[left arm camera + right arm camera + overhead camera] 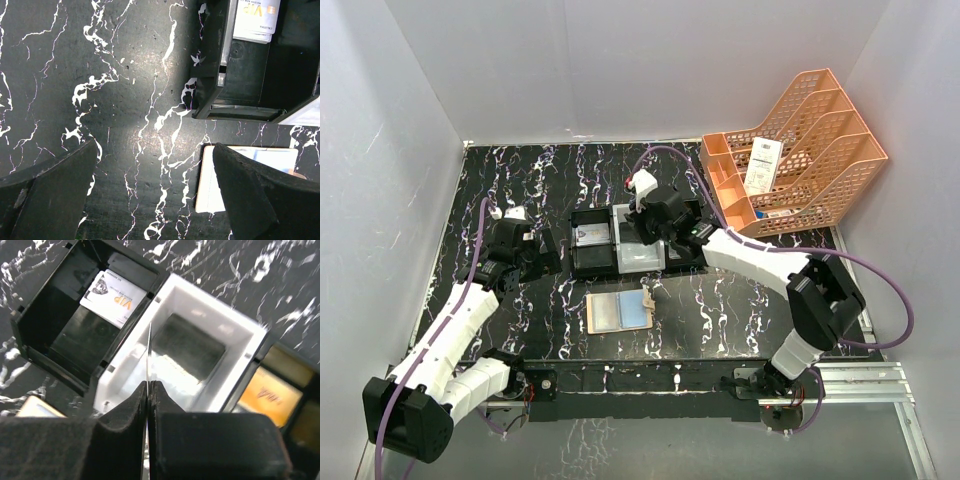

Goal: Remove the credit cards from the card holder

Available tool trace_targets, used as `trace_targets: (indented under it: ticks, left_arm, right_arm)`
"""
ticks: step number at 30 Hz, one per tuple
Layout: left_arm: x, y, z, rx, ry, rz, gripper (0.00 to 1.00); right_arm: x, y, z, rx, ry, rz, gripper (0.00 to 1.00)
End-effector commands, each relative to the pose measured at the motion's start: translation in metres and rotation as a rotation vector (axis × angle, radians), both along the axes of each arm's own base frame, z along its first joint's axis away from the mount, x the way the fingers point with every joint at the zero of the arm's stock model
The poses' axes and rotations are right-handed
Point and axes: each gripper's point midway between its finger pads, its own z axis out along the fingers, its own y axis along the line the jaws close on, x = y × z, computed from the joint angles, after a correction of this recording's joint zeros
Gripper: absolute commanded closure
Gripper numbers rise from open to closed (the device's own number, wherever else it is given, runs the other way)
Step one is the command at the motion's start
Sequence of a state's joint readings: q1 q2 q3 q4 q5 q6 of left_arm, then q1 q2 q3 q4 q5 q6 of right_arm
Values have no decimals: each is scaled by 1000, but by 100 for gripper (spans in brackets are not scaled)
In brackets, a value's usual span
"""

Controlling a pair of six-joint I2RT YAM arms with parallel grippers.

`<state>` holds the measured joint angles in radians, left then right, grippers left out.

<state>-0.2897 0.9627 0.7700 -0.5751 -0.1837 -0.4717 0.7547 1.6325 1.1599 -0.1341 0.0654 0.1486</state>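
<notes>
Hovering over the tray (pixel 215 297), right tool (pixel 149 386) clamps a card (pixel 149 352); left tool (pixel 152 167) apart.

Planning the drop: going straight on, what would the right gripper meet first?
The right gripper, via its pinched thin card, would probably touch the white middle compartment of the black-and-grey plastic tray first; depth unclear.

Was a robot lab test cell: plain white panel walls (pixel 620 70) boxed in a black marble-print tabletop (pixel 520 180). Left arm (pixel 450 330) and right arm (pixel 760 262) were bolted at its near edge by an aluminium rail (pixel 865 375), purple cables (pixel 885 290) running exposed.
</notes>
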Motion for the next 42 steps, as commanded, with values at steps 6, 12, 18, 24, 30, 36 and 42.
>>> trace_targets:
  ticks: [6,12,18,24,30,36,42]
  left_arm:
    - [2,5,5,13,-31,9,1]
    - [1,6,6,18,-39,15,1]
    - [2,6,6,15,-41,13,1]
    - [2,6,7,15,-44,11,1]
    - [2,6,10,12,-63,11,1]
    - [2,5,10,10,-63,5,1]
    - [2,4,9,8,-61,1,1]
  right_arm:
    - [37,4,16,-397,-481,366,100]
    - [50,10,9,-469,-555,461,100]
    - [62,14,-6,-525,-567,515,100]
    - [78,13,-13,-580,-601,518,100]
    - [87,11,-25,-603,-615,518,100]
    - [94,10,-31,-614,-631,512,100]
    - [96,13,-43,-623,-611,527,99]
